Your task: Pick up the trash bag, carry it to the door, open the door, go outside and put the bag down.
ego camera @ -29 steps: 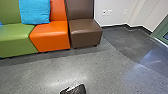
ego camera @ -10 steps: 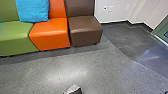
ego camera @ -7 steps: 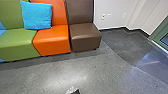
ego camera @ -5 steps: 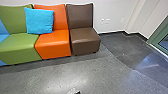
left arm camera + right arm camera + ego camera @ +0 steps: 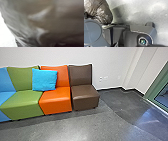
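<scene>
Shiny, wrinkled trash bag plastic (image 5: 43,22) shows large and blurred in the left wrist view, grey-brown with pale highlights. The same dark bag (image 5: 102,12) appears in the right wrist view as a rounded, creased bulge beside the robot's own grey parts. What holds the bag cannot be made out. In the head view, a green frame (image 5: 153,88) with glass stands at the right edge; whether it is a door or a window is unclear.
Joined seats stand along the white wall: blue, green (image 5: 23,103), orange (image 5: 56,102) and brown (image 5: 85,95). A bright blue cushion (image 5: 44,80) leans on them. Grey floor (image 5: 82,124) lies in front, with a darker section towards the green frame.
The head camera has tilted up, bringing the full seat backs and more wall into view. A small dark object with a pale patch at the bottom edge has left the head view.
</scene>
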Motion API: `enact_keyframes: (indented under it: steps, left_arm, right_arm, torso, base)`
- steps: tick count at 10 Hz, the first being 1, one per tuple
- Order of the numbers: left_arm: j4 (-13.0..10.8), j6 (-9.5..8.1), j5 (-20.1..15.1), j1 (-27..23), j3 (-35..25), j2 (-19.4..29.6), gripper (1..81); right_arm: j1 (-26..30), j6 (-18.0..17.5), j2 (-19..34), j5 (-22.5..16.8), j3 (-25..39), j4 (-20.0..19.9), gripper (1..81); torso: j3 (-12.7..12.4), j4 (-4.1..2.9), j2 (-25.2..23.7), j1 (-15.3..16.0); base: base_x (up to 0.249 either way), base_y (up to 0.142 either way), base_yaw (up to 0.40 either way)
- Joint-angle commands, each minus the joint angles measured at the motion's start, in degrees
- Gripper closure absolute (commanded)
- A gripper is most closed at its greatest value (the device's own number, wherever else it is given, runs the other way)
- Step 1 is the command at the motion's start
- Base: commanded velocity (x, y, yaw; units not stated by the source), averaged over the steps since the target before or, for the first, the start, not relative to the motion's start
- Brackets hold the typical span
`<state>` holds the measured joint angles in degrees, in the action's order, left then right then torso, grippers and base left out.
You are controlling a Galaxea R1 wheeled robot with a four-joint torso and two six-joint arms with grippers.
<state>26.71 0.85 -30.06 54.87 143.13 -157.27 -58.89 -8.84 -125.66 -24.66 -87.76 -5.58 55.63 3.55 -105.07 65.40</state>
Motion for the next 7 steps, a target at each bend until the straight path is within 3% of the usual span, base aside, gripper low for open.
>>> enact_keyframes:
  steps: [1,3,4,5,7]
  left_arm:
    - [1.15,2.83,-4.39,-2.79,-0.48,1.08,81.1]
    - [1.15,4.85,-4.3,-1.04,-0.31,1.43,81.1]
    - [1.15,5.56,-4.3,-0.25,-0.22,1.52,81.1]
    - [1.32,6.61,-4.3,0.63,-0.65,1.78,81.1]
    - [1.24,8.64,-4.3,2.57,-2.06,2.39,81.1]
  right_arm:
    - [2.5,0.49,1.61,-3.55,0.41,-1.18,1.0]
    - [1.19,1.1,0.65,-3.46,-0.64,-1.18,1.0]
    - [0.66,1.19,0.38,-3.11,-1.0,-1.18,1.0]
    - [-0.39,1.97,0.12,-1.81,-1.43,-1.18,1.0]
    - [-1.89,2.42,-0.58,-1.0,-2.75,-1.18,1.0]
  torso:
    - [-5.44,0.0,5.57,-3.58]
    - [-9.23,0.0,9.47,-6.18]
    - [-5.73,0.0,11.48,-7.5]
    - [-7.45,0.0,13.32,-8.74]
    - [-8.48,0.0,16.18,-10.62]
  base:
    - [0.0,0.0,0.0]
    - [0.0,0.0,0.0]
    - [0.0,0.0,0.0]
    - [0.0,0.0,0.0]
    - [0.0,0.0,0.0]
